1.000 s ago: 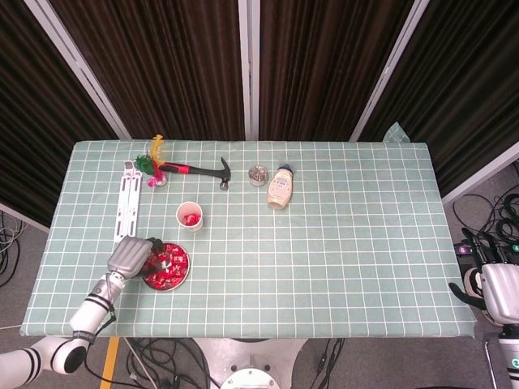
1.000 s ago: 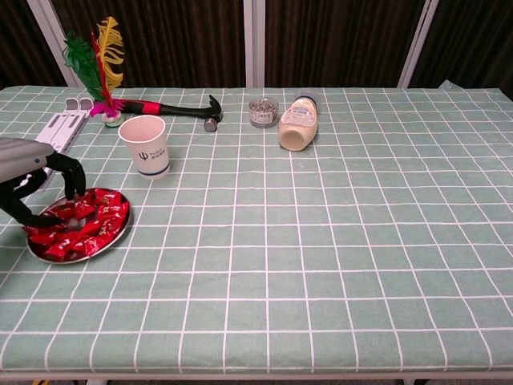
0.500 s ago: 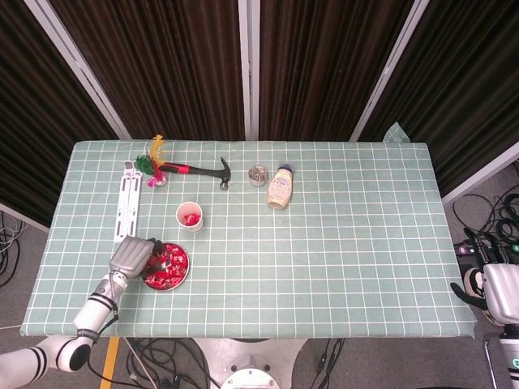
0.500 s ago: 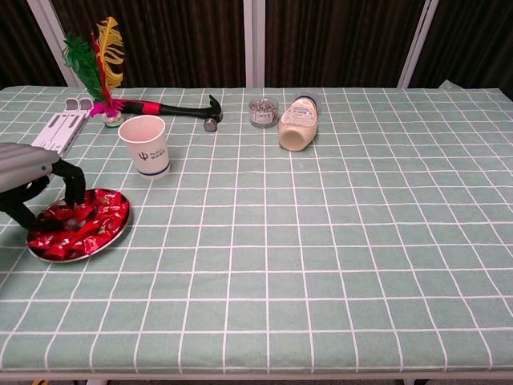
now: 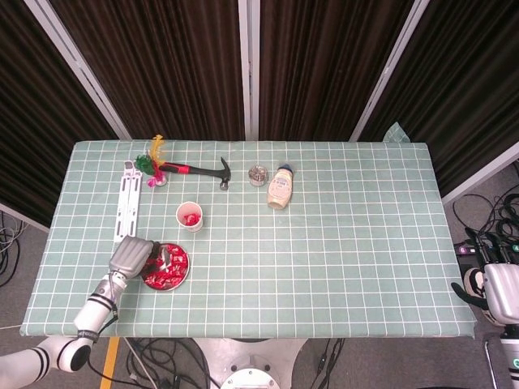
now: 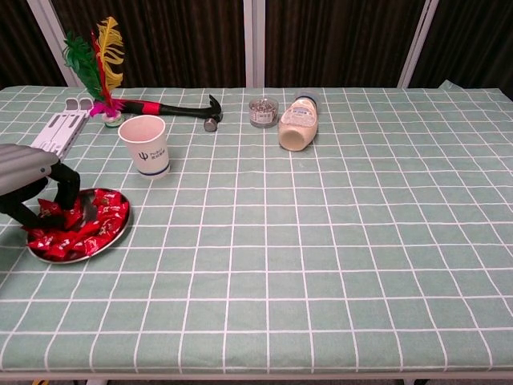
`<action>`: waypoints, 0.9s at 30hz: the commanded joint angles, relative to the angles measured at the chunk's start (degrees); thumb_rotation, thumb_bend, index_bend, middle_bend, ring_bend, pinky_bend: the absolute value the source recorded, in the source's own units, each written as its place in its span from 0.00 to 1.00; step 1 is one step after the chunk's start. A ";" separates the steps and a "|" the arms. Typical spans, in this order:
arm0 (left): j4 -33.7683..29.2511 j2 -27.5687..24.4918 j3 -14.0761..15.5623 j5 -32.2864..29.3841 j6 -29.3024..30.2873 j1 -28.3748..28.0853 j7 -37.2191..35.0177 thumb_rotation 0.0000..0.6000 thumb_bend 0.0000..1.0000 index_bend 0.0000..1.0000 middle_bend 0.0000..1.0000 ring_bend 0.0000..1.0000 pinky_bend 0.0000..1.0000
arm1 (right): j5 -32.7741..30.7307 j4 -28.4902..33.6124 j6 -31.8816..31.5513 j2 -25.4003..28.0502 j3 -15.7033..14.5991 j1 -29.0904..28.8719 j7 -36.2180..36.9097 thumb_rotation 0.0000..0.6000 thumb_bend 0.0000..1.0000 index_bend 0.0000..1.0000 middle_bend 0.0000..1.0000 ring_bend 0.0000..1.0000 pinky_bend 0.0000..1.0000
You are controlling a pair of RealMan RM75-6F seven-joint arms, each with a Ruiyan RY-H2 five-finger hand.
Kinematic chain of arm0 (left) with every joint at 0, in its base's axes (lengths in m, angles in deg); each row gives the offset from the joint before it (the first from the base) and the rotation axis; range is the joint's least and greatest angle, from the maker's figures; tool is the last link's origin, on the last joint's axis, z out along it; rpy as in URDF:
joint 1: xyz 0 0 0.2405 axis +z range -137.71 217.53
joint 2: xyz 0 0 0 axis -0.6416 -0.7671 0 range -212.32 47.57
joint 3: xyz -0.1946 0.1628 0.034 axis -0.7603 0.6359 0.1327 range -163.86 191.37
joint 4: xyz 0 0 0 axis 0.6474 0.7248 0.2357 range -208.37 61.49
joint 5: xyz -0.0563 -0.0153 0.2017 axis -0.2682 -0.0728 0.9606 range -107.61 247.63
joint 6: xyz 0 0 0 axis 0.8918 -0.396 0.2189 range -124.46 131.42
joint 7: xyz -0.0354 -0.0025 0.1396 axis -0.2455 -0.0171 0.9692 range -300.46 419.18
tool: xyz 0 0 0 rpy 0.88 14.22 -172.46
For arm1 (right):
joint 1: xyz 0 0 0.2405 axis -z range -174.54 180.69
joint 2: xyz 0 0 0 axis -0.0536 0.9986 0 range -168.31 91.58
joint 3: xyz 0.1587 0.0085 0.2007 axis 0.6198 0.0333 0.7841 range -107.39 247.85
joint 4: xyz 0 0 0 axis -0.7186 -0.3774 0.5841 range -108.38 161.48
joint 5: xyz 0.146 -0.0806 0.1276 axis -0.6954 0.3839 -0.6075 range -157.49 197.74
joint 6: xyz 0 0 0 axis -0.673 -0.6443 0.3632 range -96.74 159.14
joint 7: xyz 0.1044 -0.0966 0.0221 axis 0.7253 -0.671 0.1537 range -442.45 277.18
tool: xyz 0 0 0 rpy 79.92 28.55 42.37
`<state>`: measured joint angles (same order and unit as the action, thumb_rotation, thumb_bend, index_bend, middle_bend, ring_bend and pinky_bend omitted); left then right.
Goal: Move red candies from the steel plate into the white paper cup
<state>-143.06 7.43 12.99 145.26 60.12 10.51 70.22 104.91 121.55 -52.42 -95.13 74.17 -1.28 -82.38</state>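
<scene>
Red candies (image 6: 84,231) heaped on the steel plate (image 6: 113,238), near the table's (image 6: 337,241) front left corner. Left hand (image 6: 32,180) sits over the plate's left side, fingers (image 6: 67,190) curled down into the pile; a candy appears pinched between thumb and finger, though the pile behind makes this hard to confirm. White cup (image 6: 146,144) stands upright just behind the plate, apart from it; head view shows red candy already inside (image 5: 190,218). Nothing between plate and cup. Further back: hammer (image 6: 172,108), feathered shuttlecock (image 6: 100,60), white folded rack (image 6: 62,128), small jar (image 6: 262,111), a bottle (image 6: 297,124) lying on its side. Right hand (image 5: 496,293) hangs off the table's right edge, well apart; its fingers are open.
</scene>
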 commanded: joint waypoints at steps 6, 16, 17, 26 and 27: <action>0.01 -0.32 -0.12 2.79 1.77 -0.01 -2.49 1.00 0.41 0.65 0.71 0.86 1.00 | 0.11 -0.21 -0.19 0.02 0.00 0.10 0.49 1.00 0.10 0.06 0.24 0.09 0.27; -7.66 -5.63 -4.57 5.35 3.83 -3.41 -2.59 1.00 0.42 0.66 0.72 0.86 1.00 | 0.42 -1.00 -0.98 0.20 0.02 0.52 1.73 1.00 0.10 0.06 0.24 0.09 0.27; -8.44 -6.32 -5.67 5.25 3.57 -4.34 -2.46 1.00 0.42 0.66 0.72 0.86 1.00 | 0.44 -1.07 -1.07 0.20 0.00 0.58 1.85 1.00 0.10 0.06 0.24 0.09 0.27; -5.25 -5.53 -12.85 0.97 -3.40 -12.69 -4.85 1.00 0.42 0.66 0.71 0.86 1.00 | 0.09 -1.37 -0.98 0.03 0.02 0.73 2.03 1.00 0.10 0.06 0.24 0.09 0.27; -4.45 -5.03 -13.15 0.51 -4.20 -13.38 -5.16 1.00 0.42 0.66 0.71 0.86 1.00 | 0.00 -1.42 -0.92 0.01 0.02 0.74 2.04 1.00 0.10 0.06 0.24 0.09 0.27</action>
<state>-149.14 1.42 0.95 146.97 57.58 -1.30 65.90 104.91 120.15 -53.35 -95.11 74.19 -0.54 -80.35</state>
